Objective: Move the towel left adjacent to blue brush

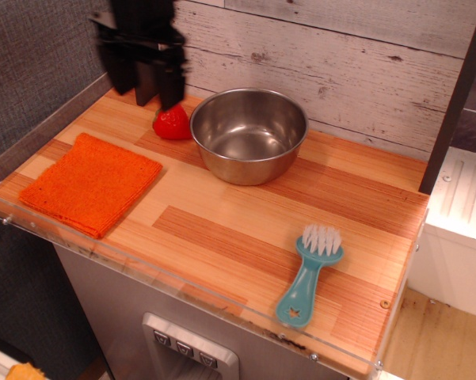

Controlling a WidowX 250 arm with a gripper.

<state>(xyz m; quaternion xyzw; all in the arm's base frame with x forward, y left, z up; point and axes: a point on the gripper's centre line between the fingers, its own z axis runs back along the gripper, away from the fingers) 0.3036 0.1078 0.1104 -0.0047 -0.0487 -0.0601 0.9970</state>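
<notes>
The towel [90,183], a flat folded orange cloth, lies at the left front of the wooden counter [245,214]. The blue brush [308,273], teal with white bristles and a star hole in its handle, lies at the right front, far from the towel. My gripper [146,89] hangs at the back left, blurred by motion, above the counter just left of the red strawberry [172,123]. Its two dark fingers point down with a gap between them and nothing in it. It is behind the towel and apart from it.
A steel bowl [249,133] stands at the back centre, right of the strawberry. A grey wall runs along the left edge and a white plank wall along the back. A clear lip [182,281] edges the counter's front. A dark post [455,95] stands at the right.
</notes>
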